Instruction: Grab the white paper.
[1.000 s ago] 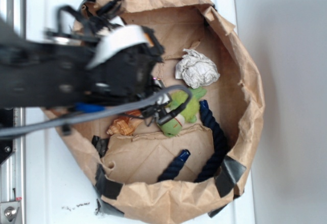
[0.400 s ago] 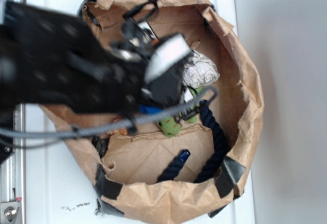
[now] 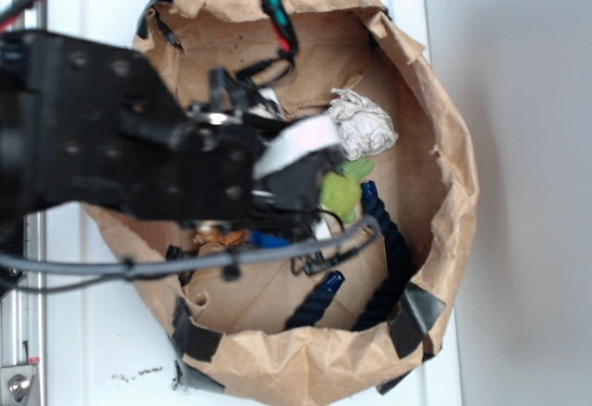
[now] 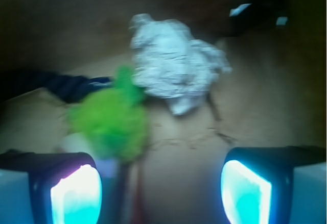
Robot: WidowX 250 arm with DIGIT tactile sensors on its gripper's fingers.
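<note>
End effector [image 4: 161, 183] gaping wide, hovering short of white paper [image 4: 176, 60]; green plush toy [image 4: 110, 119] lying just beside paper.

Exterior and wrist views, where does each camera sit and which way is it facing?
Exterior: overhead, looking straight down into the brown paper bag; the black arm fills the left side.
Wrist: mounted on the gripper, looking forward and down at the bag floor; its two fingers show at the bottom corners, spread apart.
Shared: the white paper, the green plush toy and the dark blue rope.
</note>
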